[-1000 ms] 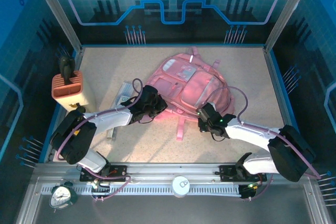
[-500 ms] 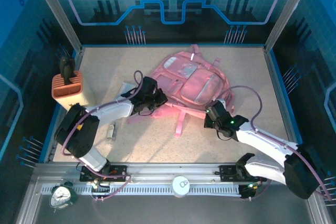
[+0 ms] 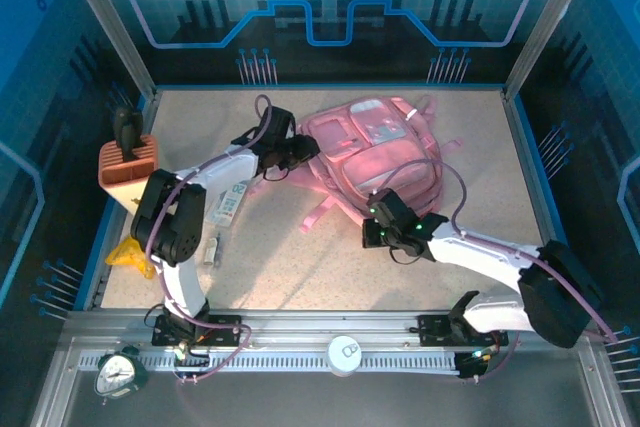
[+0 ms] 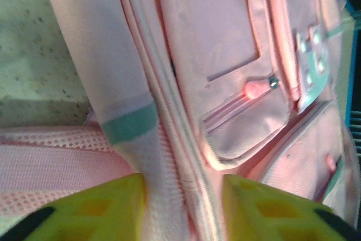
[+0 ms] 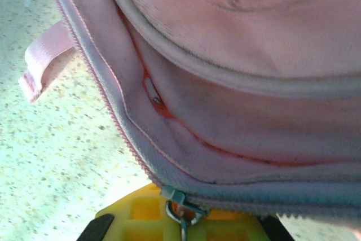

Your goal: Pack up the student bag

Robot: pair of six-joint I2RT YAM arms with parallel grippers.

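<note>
The large soft pink fabric student bag has slid toward the far edge of the speckled beige table; the left gripper is releasing its side seam; the right gripper sits under its near zip edge, grip unclear; likely repositioning before packing.

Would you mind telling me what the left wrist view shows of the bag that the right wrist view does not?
Left wrist view: a zipped pocket with a pink zip pull, a pale green strip and a mesh strap, with fabric loose between the open jaws of the left gripper.
Right wrist view: a metal zip slider on a zipped seam, and a loose strap end.
Both: the student bag and the speckled table.
</note>
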